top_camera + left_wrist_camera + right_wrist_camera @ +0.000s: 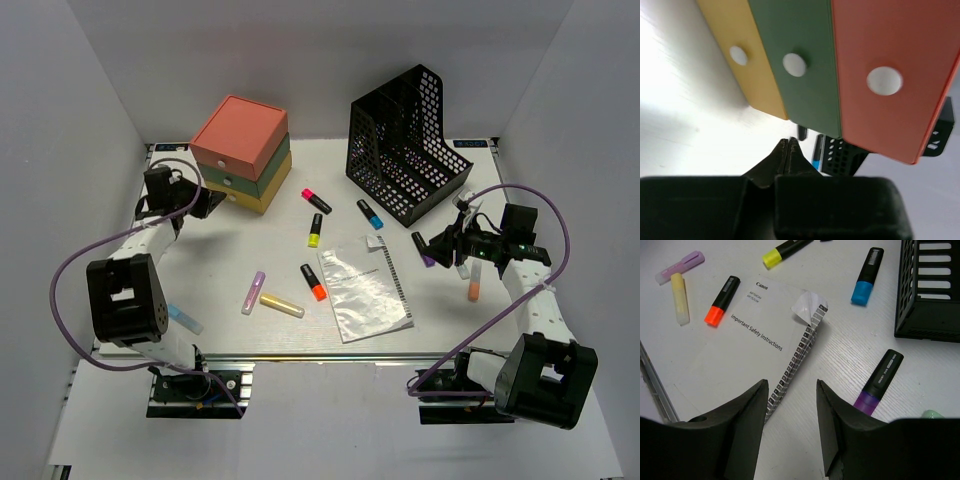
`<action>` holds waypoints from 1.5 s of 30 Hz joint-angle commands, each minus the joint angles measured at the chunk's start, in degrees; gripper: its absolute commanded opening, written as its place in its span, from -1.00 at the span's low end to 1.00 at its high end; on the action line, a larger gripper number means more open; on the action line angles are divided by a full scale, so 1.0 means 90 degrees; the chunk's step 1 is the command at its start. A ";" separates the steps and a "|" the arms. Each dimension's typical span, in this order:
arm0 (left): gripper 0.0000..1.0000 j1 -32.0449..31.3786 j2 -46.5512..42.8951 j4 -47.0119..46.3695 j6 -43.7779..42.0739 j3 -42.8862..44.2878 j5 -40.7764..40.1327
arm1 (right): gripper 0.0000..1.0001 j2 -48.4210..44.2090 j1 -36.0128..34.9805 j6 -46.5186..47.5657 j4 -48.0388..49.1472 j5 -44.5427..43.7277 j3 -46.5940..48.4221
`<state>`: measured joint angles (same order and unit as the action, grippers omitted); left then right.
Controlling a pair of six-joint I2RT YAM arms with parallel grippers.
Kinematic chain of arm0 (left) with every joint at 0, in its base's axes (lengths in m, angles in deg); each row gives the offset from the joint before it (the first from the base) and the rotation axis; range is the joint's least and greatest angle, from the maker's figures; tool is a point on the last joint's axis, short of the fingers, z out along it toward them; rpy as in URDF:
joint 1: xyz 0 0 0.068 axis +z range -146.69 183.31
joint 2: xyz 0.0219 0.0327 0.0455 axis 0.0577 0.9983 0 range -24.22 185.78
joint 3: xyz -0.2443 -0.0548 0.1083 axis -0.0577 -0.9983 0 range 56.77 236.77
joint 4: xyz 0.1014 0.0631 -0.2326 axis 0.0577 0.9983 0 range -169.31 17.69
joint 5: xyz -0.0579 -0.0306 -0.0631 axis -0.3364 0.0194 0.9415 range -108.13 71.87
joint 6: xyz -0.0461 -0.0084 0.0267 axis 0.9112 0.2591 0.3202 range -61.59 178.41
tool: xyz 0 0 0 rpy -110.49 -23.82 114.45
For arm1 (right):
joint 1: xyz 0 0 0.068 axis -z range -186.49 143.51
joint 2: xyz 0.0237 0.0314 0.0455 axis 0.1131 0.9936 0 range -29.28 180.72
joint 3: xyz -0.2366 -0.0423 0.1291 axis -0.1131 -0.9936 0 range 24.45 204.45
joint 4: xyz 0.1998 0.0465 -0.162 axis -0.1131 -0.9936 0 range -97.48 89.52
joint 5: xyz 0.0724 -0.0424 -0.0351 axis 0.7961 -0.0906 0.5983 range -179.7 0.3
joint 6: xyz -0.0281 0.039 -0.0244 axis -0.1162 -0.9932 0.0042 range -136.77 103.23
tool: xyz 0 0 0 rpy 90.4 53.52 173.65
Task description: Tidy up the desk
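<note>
The desk (230, 250) is a white tabletop strewn with highlighters and a Canon booklet (365, 290). My left gripper (208, 205) is shut with nothing in it, its tips (788, 142) pressed together just in front of the stacked pink-green-yellow drawer box (240, 150). The three drawer fronts with white knobs (795, 65) fill the left wrist view. My right gripper (440, 245) hovers open over bare desk (840, 365), between the booklet's edge (750, 340) and a purple highlighter (880, 377) by its right finger.
A black mesh file holder (410, 145) stands at the back right. Pink (316, 200), yellow (315, 230), blue (370, 213), orange (313, 282), pastel purple (253, 292) and pastel yellow (282, 305) highlighters lie mid-desk. A peach one (474, 285) lies right, a light blue one (185, 318) near left.
</note>
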<state>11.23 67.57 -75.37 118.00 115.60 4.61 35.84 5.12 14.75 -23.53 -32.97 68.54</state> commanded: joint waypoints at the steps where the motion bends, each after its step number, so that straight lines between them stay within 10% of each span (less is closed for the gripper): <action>1: -0.95 0.0135 -0.0287 -0.0847 -0.0429 -0.0422 0.0412 | -0.02 0.0049 0.0047 0.0071 -0.0037 0.0074 0.0042; 10: -0.49 0.0536 0.0746 -0.3276 -0.0314 -0.0814 0.2265 | -0.01 0.0225 0.0028 0.0520 -0.0446 0.0200 0.0198; 13: 0.29 0.0662 0.1002 -0.4689 0.0252 -0.1085 0.2717 | -0.02 0.0215 0.0018 0.0520 -0.0408 0.0133 0.0179; 29: -0.19 0.0721 0.1959 -0.6648 0.1152 -0.1019 0.2658 | -0.02 0.0225 -0.0002 0.0472 -0.0359 0.0113 0.0178; 45: 0.01 0.0779 0.2848 -0.7908 0.1640 -0.0707 0.2678 | -0.02 0.0245 -0.0011 0.0481 -0.0359 0.0113 0.0169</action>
<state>17.48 92.68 -142.71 131.97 107.53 27.95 37.85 5.10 18.21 -26.55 -32.78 68.54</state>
